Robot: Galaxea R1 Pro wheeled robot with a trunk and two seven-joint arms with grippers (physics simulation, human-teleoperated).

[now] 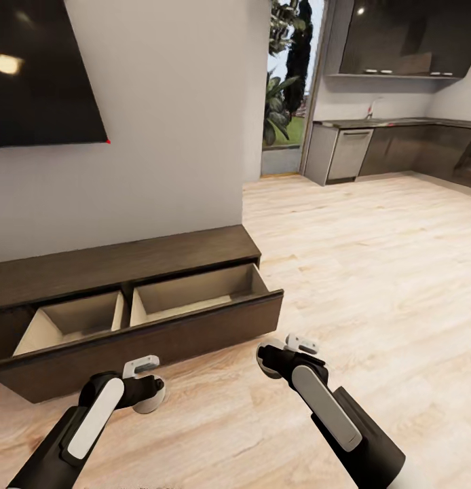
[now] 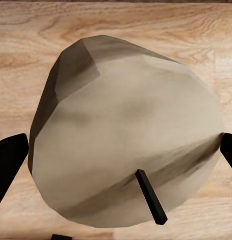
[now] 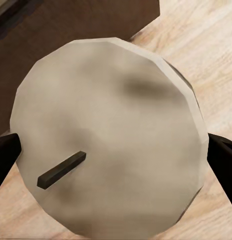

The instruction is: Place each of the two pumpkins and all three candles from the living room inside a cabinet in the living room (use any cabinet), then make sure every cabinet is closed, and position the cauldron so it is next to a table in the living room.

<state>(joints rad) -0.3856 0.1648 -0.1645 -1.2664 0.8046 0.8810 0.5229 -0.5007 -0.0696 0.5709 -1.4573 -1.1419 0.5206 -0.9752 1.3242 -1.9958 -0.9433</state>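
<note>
Just short of the open cabinet (image 1: 161, 326) drawer, I've a candle (image 2: 126, 135) pinched in each gripper (right sits nearer, beside its end).

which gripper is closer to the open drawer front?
Right. The left gripper sits just below the drawer front, holding a candle. The right gripper, holding another candle, is off the drawer's right end, a bit closer to the drawer front.
</note>
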